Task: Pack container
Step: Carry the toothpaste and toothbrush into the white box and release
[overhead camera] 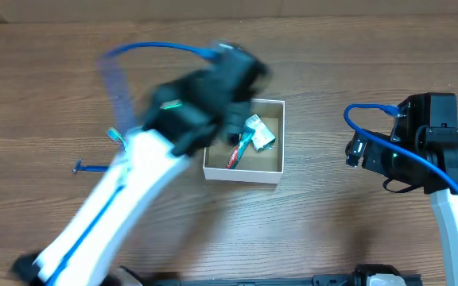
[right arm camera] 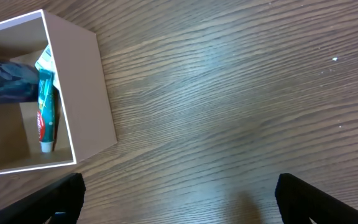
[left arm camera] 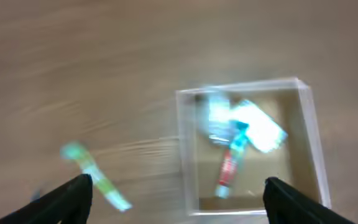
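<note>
The container [overhead camera: 243, 175] is a square white box, brown inside, at the table's middle. In it lie a red and teal toothpaste tube [overhead camera: 238, 152] and a white and teal packet [overhead camera: 261, 133]. My left gripper [overhead camera: 230, 119] is blurred with motion above the box's left side. It is open and empty in the left wrist view [left arm camera: 179, 208], which shows the container [left arm camera: 185, 155], the tube [left arm camera: 229, 168] and the packet [left arm camera: 260, 127]. My right gripper [overhead camera: 356, 151] is open and empty to the right of the box, above bare table [right arm camera: 179, 205]. The right wrist view shows the container [right arm camera: 89, 93] and the tube [right arm camera: 45, 118].
A green and teal toiletry item [overhead camera: 116, 135] lies on the table left of the box and also shows in the left wrist view [left arm camera: 95, 177]. A small blue item [overhead camera: 86, 168] lies farther left. The wooden table [overhead camera: 332, 238] stretches all round.
</note>
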Tool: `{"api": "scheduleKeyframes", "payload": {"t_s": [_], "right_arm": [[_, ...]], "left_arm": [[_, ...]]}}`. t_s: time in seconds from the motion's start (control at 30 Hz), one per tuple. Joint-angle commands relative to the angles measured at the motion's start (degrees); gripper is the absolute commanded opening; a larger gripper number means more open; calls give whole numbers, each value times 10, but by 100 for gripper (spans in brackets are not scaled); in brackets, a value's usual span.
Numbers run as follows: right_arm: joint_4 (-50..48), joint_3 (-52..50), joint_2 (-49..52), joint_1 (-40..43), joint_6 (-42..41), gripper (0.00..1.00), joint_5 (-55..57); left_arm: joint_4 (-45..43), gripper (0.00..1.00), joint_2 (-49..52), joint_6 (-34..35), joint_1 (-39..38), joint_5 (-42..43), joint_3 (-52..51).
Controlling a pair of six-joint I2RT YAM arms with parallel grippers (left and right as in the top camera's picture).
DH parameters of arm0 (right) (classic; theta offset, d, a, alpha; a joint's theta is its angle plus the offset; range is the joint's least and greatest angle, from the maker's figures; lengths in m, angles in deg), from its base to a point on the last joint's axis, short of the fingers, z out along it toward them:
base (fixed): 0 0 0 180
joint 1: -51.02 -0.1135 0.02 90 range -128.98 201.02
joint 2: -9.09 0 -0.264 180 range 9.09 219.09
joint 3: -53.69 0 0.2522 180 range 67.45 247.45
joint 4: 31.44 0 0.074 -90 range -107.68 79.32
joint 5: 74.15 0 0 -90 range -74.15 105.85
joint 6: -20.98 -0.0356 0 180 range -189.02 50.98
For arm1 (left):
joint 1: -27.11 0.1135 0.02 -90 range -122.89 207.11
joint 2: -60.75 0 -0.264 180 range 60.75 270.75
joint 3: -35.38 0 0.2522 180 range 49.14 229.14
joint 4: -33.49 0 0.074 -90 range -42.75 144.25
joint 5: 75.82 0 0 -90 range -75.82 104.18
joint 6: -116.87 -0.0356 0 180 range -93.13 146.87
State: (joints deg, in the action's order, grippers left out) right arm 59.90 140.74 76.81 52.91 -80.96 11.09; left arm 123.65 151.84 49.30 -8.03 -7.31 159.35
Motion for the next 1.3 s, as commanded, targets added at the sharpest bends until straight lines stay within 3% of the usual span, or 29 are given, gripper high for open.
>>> {"api": "scheduleKeyframes", "payload": {"t_s": [0.0,0.1,0.2,0.33,0.63,0.67,0.83,0.9,1.07,1.27], "right_arm": [[-3,-2,-4,2,2,100,-5],[-3,-2,-4,2,2,100,-5],[-3,-2,-4,2,2,100,-5],[-3,-2,-4,2,2,100,-5],[-2,-2,-4,2,2,100,-5],[-1,-2,-4,2,2,100,-5],[-1,-2,-4,2,2,100,-5],[-1,-2,-4,2,2,100,-5],[-1,-2,-4,2,2,100,-5],[-4,-2,-4,2,3,100,-5]], "left_arm": [[27,90,-3,74,167,12,-40],[-50,90,7,74,308,129,-164],[-137,90,48,74,373,198,-294],[-207,92,144,52,382,202,-369],[-255,92,275,30,381,275,-369],[-253,88,277,28,381,276,-369],[-230,20,276,29,381,275,-369],[-227,7,276,29,381,275,-369],[-196,4,221,35,362,230,-334],[-213,4,7,13,190,153,-277]]}}
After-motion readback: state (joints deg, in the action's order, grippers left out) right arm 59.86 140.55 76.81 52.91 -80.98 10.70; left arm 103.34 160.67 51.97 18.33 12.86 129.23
